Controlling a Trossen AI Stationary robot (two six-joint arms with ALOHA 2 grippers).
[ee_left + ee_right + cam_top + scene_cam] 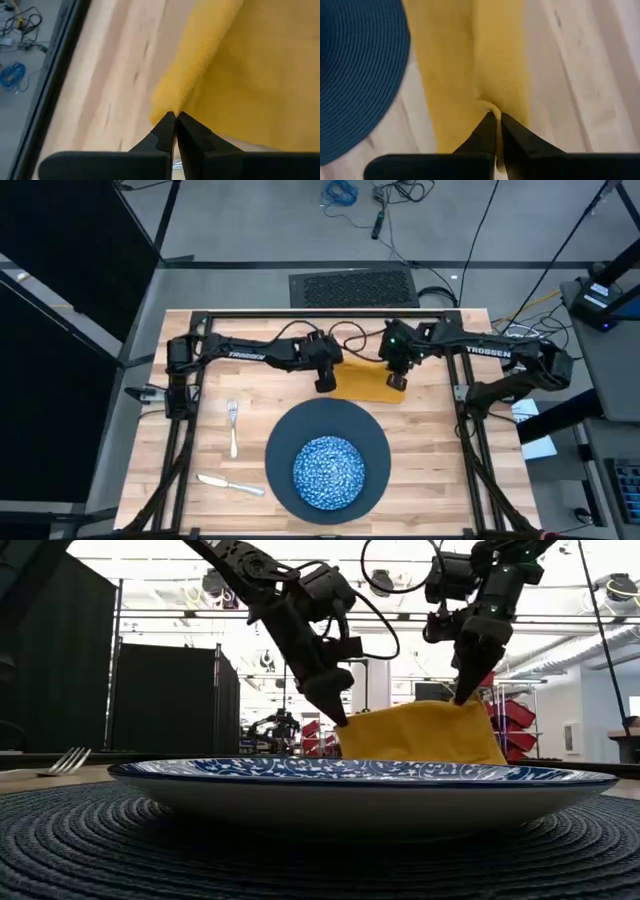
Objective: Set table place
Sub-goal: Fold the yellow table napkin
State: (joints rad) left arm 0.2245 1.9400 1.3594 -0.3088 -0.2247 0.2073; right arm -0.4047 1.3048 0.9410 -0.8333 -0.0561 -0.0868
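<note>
Two grippers are at work on one item, the mustard-yellow cloth napkin [367,383], at the far-centre of the light wooden plank bench [220,390]. We note the left gripper [326,383] closed on the napkin's left corner; in the left wrist view its fingertips [165,125] meet with a pinch of cloth [240,75] between them. The right gripper [396,381] is likewise clamped on the napkin's right corner; the right wrist view shows cloth [480,65] puckered at the closed tips [512,130]. From the low view, both pinched corners [420,735] are raised, w/ the fabric sagging slightly between them and spreading downward; its lower edge is hidden behind the plate rim, so we cannot tell whether it touches the bench.

Near side of napkin: large round dark slate-blue woven placemat-type disc [328,460], w/ the blue-and-white speckled plate [328,472] centred on it. Napkin's near edge sits just beside the disc's far edge. Left of the disc: silver fork [233,425], lying lengthwise, tines toward the far side. Silver knife [230,483] lies nearer the front edge, angled, apart from the fork. Both utensils are clear of the disc.
</note>
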